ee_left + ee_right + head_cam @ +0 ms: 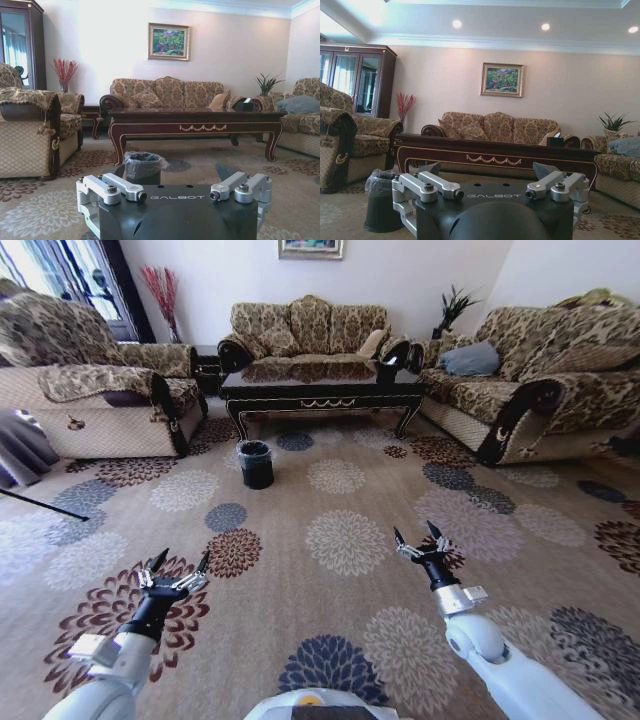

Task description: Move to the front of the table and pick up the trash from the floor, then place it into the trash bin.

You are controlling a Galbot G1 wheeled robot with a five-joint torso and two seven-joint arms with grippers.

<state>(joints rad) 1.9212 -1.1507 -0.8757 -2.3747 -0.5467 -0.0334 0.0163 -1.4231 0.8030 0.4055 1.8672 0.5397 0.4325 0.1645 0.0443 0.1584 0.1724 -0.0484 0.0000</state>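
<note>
"GALBOT" on left tool (176, 197), right tool (490, 195).

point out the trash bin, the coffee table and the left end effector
trash bin (256, 466), head view, black side wall
coffee table (325, 401), head view, front apron with gold scroll
left end effector (180, 567), head view, midway between its open fingertips

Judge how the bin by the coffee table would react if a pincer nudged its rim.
The trash bin looks small and light, so a rim nudge would probably slide or tip it on the floor. Its crinkled liner bag looks floppy and would likely give first. It stands upright beside the table.
</note>
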